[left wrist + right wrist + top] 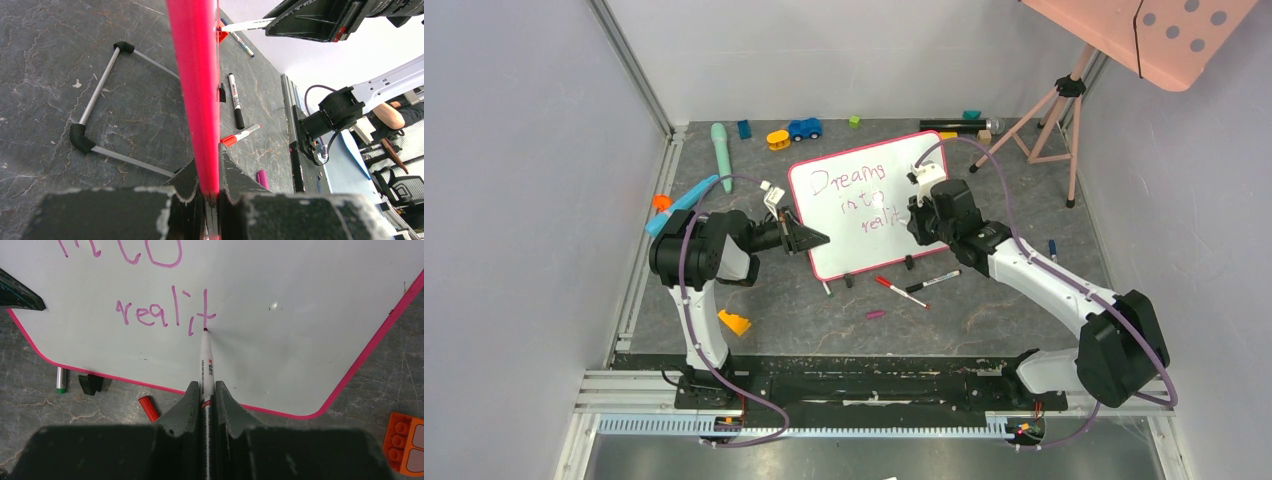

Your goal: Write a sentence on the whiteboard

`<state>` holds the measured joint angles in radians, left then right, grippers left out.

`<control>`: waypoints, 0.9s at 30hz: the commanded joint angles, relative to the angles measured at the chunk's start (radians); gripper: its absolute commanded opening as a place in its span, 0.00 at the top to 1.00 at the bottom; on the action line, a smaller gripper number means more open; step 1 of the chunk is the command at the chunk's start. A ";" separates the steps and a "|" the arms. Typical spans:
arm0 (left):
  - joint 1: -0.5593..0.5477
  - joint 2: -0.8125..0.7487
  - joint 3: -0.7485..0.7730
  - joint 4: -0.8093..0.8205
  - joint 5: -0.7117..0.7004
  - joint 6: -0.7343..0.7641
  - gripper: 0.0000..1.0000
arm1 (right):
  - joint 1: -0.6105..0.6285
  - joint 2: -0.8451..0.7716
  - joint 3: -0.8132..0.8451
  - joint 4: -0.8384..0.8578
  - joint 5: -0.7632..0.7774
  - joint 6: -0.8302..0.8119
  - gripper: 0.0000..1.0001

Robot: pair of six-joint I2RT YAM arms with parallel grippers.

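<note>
The left gripper [210, 186] pinches the whiteboard [839, 252] by its pink left edge, fingers pressed tight on it. Across the whiteboard's face the sentence [861, 200] reads "Dreams into realit", one letter short. At the whiteboard's lower right, the right gripper [206, 390] squeezes a marker [206, 357], its tip touching the foot of the "t". I'd lift, shift just right of the "t", then draw the "y" lightly, left grip firm against sliding.

The right wrist view cuts off the large white, pink-framed whiteboard [300, 330] at the top, so we lose the first line of the purple handwritten sentence [150, 315]. The rear of the thin white marker [206, 355] hides between the jaws of the right gripper [206, 387].
</note>
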<state>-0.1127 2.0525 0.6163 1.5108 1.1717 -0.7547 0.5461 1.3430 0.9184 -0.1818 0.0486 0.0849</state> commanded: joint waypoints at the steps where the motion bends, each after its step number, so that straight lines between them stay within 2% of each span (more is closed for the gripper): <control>1: 0.010 0.049 0.003 0.046 -0.012 0.192 0.98 | -0.003 -0.016 -0.010 -0.008 0.029 -0.007 1.00; 13: 0.010 0.051 0.001 0.046 -0.015 0.187 0.98 | -0.004 -0.019 0.034 -0.042 0.083 -0.027 1.00; 27: 0.010 0.051 0.002 0.046 -0.015 0.187 0.98 | -0.009 -0.056 0.082 -0.016 0.047 -0.030 1.00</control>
<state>-0.1127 2.0525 0.6163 1.5112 1.1721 -0.7547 0.5423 1.3296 0.9611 -0.2401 0.0940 0.0692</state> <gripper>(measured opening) 0.121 0.118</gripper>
